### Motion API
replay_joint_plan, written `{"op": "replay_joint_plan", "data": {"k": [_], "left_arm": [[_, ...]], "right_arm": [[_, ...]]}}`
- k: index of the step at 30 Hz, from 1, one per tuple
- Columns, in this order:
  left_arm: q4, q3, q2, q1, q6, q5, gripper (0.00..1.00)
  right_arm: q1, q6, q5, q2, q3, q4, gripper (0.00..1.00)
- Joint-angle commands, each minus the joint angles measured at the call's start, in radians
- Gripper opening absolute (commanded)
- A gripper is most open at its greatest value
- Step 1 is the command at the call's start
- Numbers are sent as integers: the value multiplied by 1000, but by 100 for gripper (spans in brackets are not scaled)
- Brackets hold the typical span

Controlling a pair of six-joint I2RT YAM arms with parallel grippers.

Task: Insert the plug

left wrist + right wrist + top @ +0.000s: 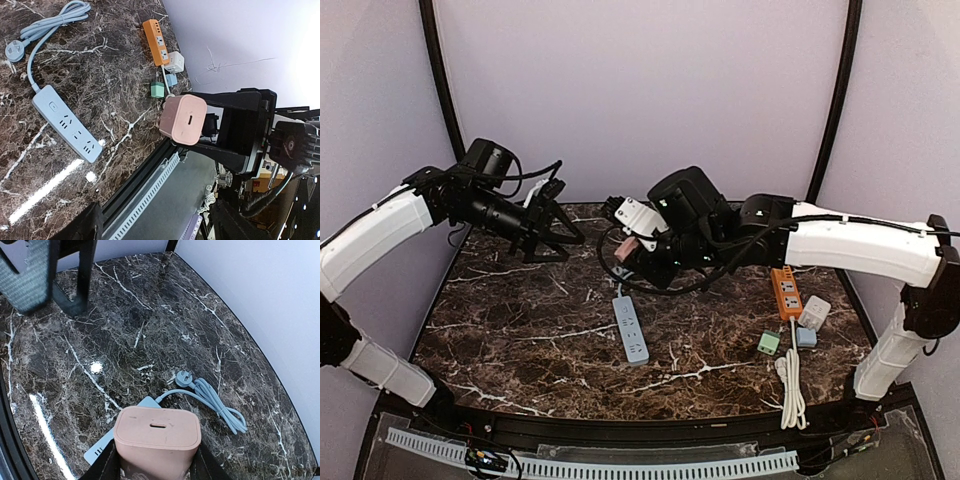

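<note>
Hovering above the far end of the blue power strip (631,328), clamps the pink plug (157,432) in the right gripper (632,248); sockets (76,134) below, slightly nearward, along a near-far axis; left gripper (552,232) spread, empty, well apart.

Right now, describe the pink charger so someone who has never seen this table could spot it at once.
Above the middle of the dark marble table, the right arm's fingers hold it in the air over the pale blue power strip. It is a rounded pink charger block with one slot in its face; the white, green and blue adapters lie by the orange strip.
</note>
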Motion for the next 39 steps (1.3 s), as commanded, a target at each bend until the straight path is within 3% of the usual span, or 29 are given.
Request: {"op": "replay_joint_plan", "data": {"k": [1, 15, 26, 30, 36, 39], "left_arm": [[34, 27, 27, -34, 29, 34, 74], [105, 100, 136, -138, 93, 35, 69], [107, 127, 197, -174, 112, 3, 58], [107, 136, 215, -185, 116, -3, 44], [107, 135, 224, -188, 123, -1, 14], [106, 135, 228, -189, 123, -1, 8]], "right_arm": [[20, -35, -58, 7, 50, 8, 26], [34, -39, -121, 32, 89, -48, 26], [38, -47, -133, 58, 131, -82, 26], [38, -50, -132, 59, 131, -82, 26], [38, -50, -126, 56, 124, -82, 26], [38, -49, -120, 57, 120, -81, 26]]}}
